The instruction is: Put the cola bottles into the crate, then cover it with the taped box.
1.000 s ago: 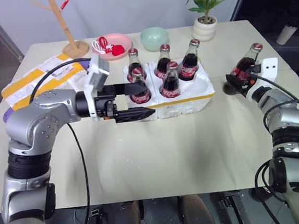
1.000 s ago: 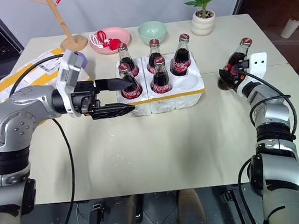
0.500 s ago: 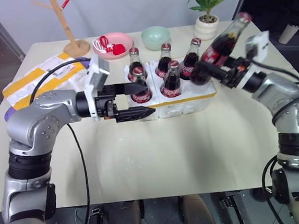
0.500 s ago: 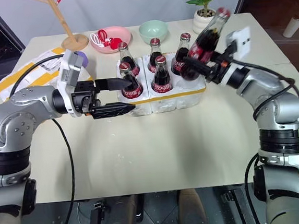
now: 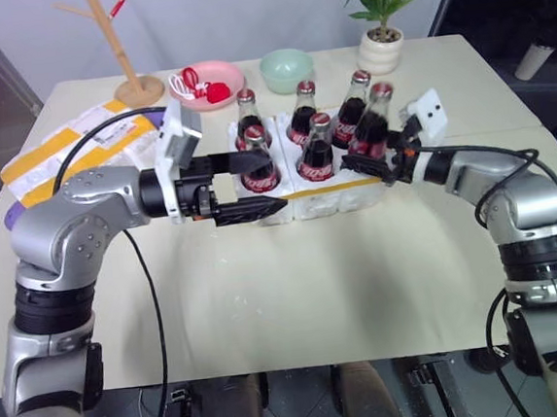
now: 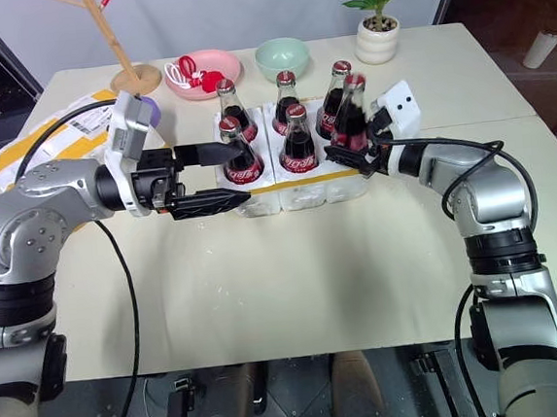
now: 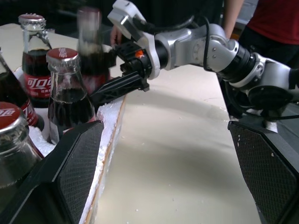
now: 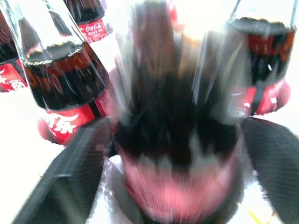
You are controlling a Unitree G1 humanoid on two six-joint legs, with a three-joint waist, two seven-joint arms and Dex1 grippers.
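The crate [image 5: 338,197], a low white foam tray with a yellow band, sits mid-table and holds several cola bottles [image 5: 316,150] upright. One more bottle [image 5: 376,120] stands upright at the crate's front right corner. My right gripper [image 5: 362,160] reaches in level from the right, open, with its fingers [image 8: 77,179] on either side of this bottle's base. My left gripper [image 5: 276,180] hangs open at the crate's front left corner, level with the bottle [image 5: 260,166] there, holding nothing. The taped box [image 5: 59,150] lies at the table's left, partly behind my left arm.
Behind the crate are a pink plate [image 5: 211,82], a green bowl [image 5: 288,69], a potted plant [image 5: 379,24] and a wooden stand [image 5: 127,61]. A person in a red top [image 7: 275,23] stands beyond the table.
My right arm swung left with the tilted bottle, from right of the crate to its front right corner. The bottle now stands upright and the gripper has opened. The left arm stayed still.
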